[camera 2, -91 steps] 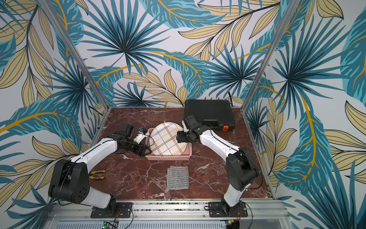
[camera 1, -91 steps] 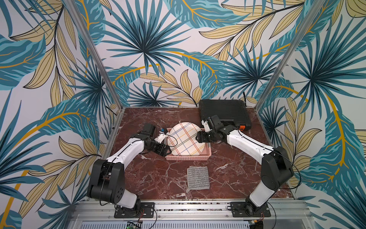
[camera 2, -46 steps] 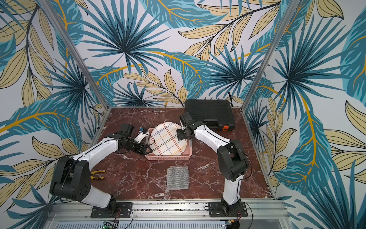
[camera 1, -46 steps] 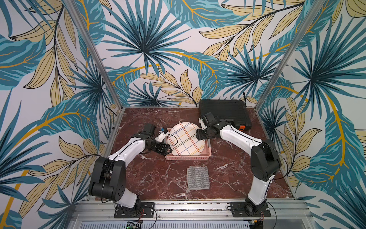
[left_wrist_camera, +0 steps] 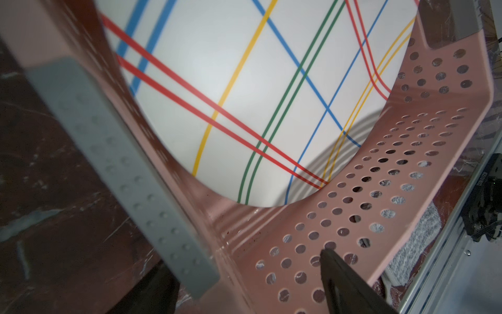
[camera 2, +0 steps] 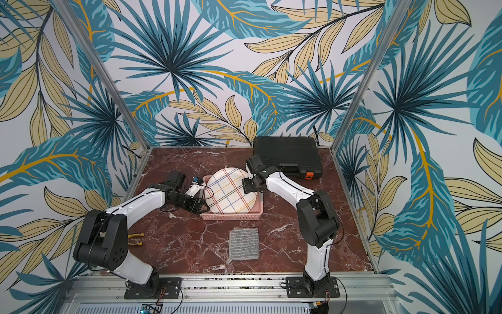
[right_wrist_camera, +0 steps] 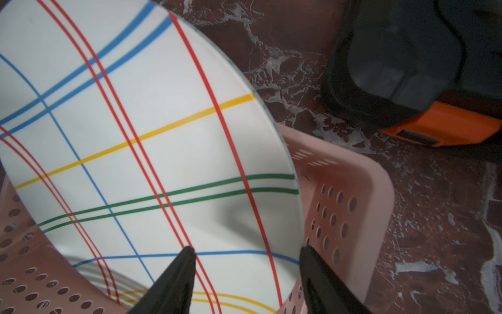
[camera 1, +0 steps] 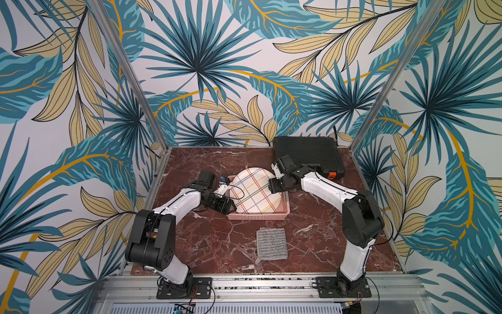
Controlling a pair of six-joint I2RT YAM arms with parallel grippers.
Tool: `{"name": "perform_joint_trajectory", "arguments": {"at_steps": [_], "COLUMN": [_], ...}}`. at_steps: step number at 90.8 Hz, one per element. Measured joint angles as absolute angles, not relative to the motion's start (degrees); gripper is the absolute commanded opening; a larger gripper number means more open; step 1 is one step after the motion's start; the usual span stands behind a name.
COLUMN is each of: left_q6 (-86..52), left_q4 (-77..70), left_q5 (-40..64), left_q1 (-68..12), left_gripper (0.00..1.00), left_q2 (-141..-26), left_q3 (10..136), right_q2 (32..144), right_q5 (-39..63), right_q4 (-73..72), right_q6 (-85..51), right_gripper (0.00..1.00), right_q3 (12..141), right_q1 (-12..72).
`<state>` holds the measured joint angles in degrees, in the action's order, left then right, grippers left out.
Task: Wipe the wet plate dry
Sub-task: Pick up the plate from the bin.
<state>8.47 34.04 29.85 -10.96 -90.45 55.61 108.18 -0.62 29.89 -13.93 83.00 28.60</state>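
A white plate [camera 1: 254, 191] [camera 2: 229, 191] with coloured crossing stripes leans upright in a pink perforated basket [camera 1: 258, 216] [camera 2: 231, 216]. A grey striped cloth [camera 1: 272, 243] [camera 2: 244, 243] lies flat on the table in front of the basket, and neither gripper touches it. My right gripper [camera 1: 272, 186] [right_wrist_camera: 247, 252] is open at the plate's right rim. One of its fingers is over the plate's face [right_wrist_camera: 152, 152], the other by the basket wall. My left gripper [camera 1: 227, 204] [left_wrist_camera: 244, 261] is open at the basket's left front corner [left_wrist_camera: 353, 206]. One of its fingers is inside the basket.
A black case [camera 1: 307, 155] with an orange latch [right_wrist_camera: 445, 125] stands at the back right, just behind my right arm. Yellow-handled pliers [camera 2: 134, 239] lie at the left near my left arm's base. A grey dimpled strip [left_wrist_camera: 119, 168] runs along the outside of the basket wall.
My right gripper has shifted slightly left onto the plate's right rim and its jaws have narrowed a little. My left arm has hardly moved. The plate and the cloth are where they were.
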Motion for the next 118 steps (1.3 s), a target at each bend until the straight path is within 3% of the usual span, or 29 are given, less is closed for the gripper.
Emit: {"name": "perform_joint_trajectory", "arguments": {"at_steps": [10, 31, 62, 76, 118], "left_q6": [8.5, 8.5, 8.5, 8.4, 8.3], "left_q4": [34.0, 33.9, 33.8, 33.8, 34.2], "left_q5": [29.8, 29.8, 29.8, 30.3, 29.2], "left_q1": [-11.0, -11.1, -11.1, -11.1, -11.0], "left_gripper": [0.83, 0.83, 0.82, 0.76, 0.73], "left_q2": [-90.5, -90.5, -90.5, -90.9, -91.5], "left_q3": [55.6, 55.6, 55.4, 55.3, 54.8], "right_q2": [108.2, 108.2, 108.0, 107.0, 105.8], "right_q5": [-0.9, -1.7, 2.9, 6.3, 18.1], "right_q4": [29.8, 29.7, 26.1, 22.8, 14.6], "right_q6": [-13.4, -11.9, -13.0, -14.4, -18.6], "right_gripper": [0.70, 0.69, 0.51, 0.50, 0.43], "right_q3": [82.7, 82.3, 79.2, 77.0, 72.7], "right_q1": [28.6, 28.6, 28.0, 27.6, 24.3]}}
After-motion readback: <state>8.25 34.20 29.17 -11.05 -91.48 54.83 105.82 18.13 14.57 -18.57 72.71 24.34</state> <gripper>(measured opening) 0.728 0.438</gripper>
